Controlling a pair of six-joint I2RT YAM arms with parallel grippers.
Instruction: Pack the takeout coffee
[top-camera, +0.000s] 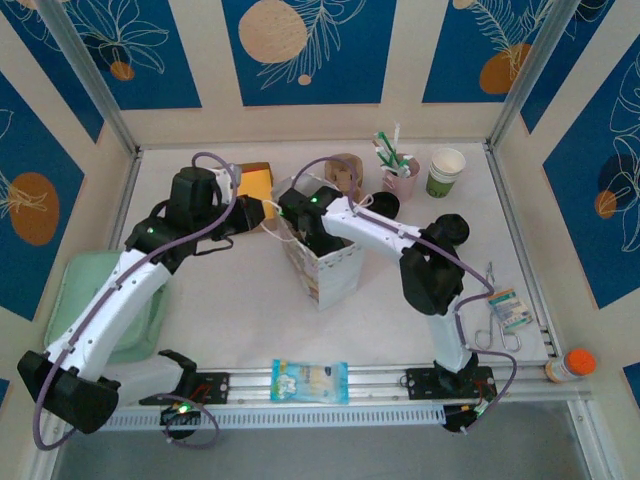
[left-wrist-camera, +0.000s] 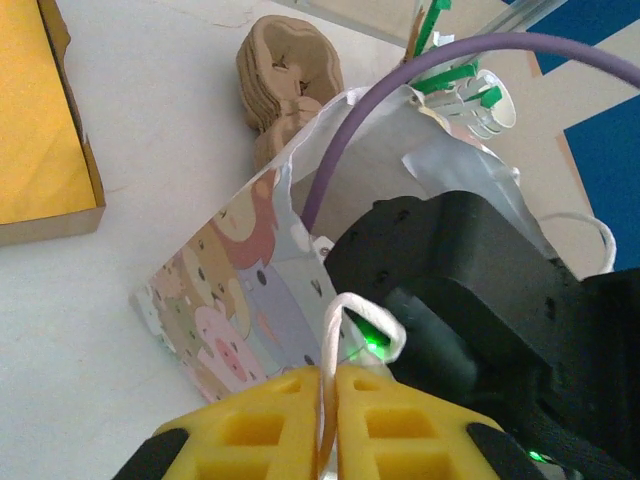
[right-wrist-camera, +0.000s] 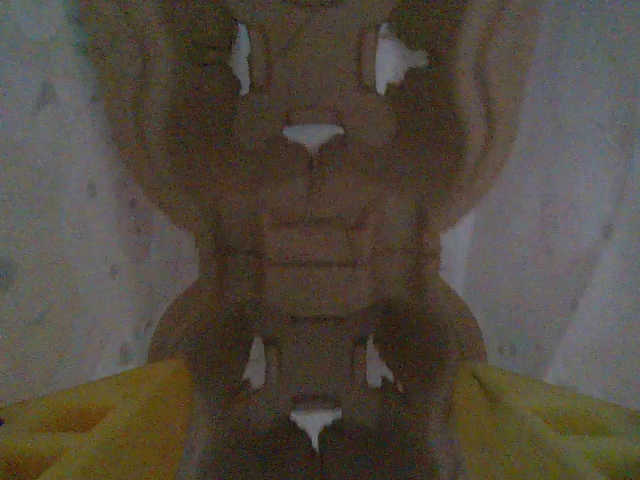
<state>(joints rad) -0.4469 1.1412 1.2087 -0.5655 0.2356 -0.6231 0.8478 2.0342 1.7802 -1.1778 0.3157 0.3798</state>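
1. Inside the bag, the right gripper is standing spread, its fingers flanking the carrier lying on the bag floor; contact with it cannot be confirmed.
2. At the bag's mouth, the left gripper is pinching the handle, pressed together on it.
3. The coffee is standing at the far right of the table, well apart from the bag, beside the pink cup.
4. Judged step: seating the carrier. The next move is calling for lifting the right gripper clear, then reaching to the coffee.
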